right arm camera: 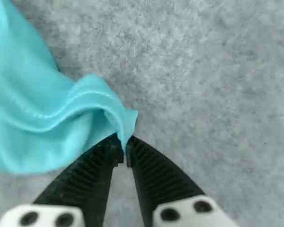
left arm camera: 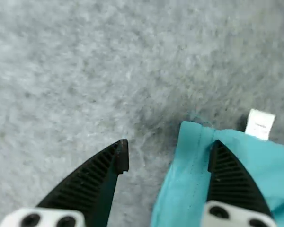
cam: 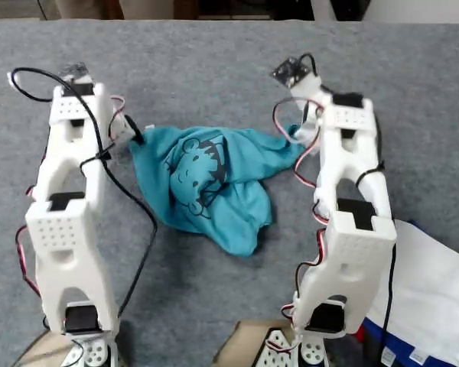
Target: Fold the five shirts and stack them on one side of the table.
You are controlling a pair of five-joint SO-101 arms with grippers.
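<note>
A teal shirt (cam: 206, 183) with a cartoon print lies crumpled on the grey table between the two arms. My left gripper (left arm camera: 169, 154) is open at the shirt's left edge, with one finger (left arm camera: 229, 177) over the hem beside a white label (left arm camera: 260, 124) and the other over bare table. In the high view this gripper (cam: 135, 136) sits at the shirt's upper left corner. My right gripper (right arm camera: 123, 147) is shut on a corner of the teal shirt (right arm camera: 52, 118), at the shirt's right tip (cam: 297, 138) in the high view.
The grey felt-like table surface (cam: 214, 69) stretches to the back. A white sheet with a blue edge (cam: 428, 298) lies at the front right by the right arm's base. Cables hang along both arms.
</note>
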